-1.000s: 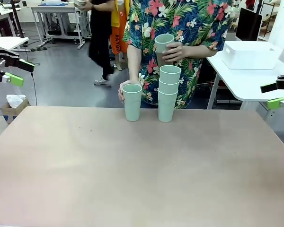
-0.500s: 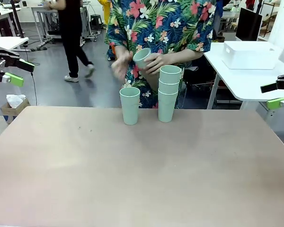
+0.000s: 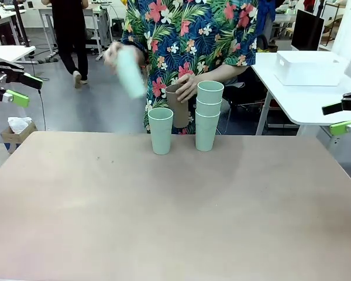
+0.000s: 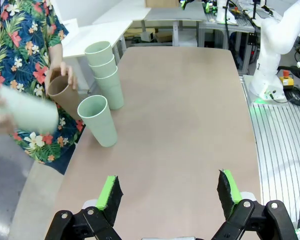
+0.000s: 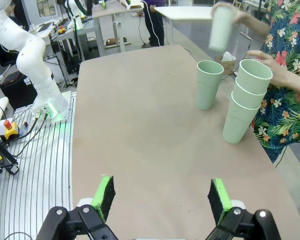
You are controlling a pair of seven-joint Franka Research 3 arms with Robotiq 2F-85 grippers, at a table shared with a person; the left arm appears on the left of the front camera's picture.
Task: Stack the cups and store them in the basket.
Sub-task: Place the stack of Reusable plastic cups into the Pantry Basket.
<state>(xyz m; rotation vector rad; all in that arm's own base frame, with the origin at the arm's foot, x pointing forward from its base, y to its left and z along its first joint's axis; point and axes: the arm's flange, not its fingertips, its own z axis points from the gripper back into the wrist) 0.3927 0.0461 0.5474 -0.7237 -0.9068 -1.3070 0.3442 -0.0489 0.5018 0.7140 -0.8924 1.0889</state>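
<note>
Two empty, wide-open grippers, left gripper (image 4: pixel 167 192) and right gripper (image 5: pixel 161 199), flank the table, with the upright single cup (image 3: pixel 161 130) and three-cup stack (image 3: pixel 208 116) far ahead between them, roughly equidistant.

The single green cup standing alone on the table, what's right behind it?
Behind the single cup the person's hand holds a brown cup tilted above the table edge. The single cup hides the brown cup's lower corner. The three-cup stack stands beside it.

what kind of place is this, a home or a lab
Most likely a robotics lab or workshop: a white robot arm on its base beside the table, cables on the floor, and further workbenches behind the person.
</note>
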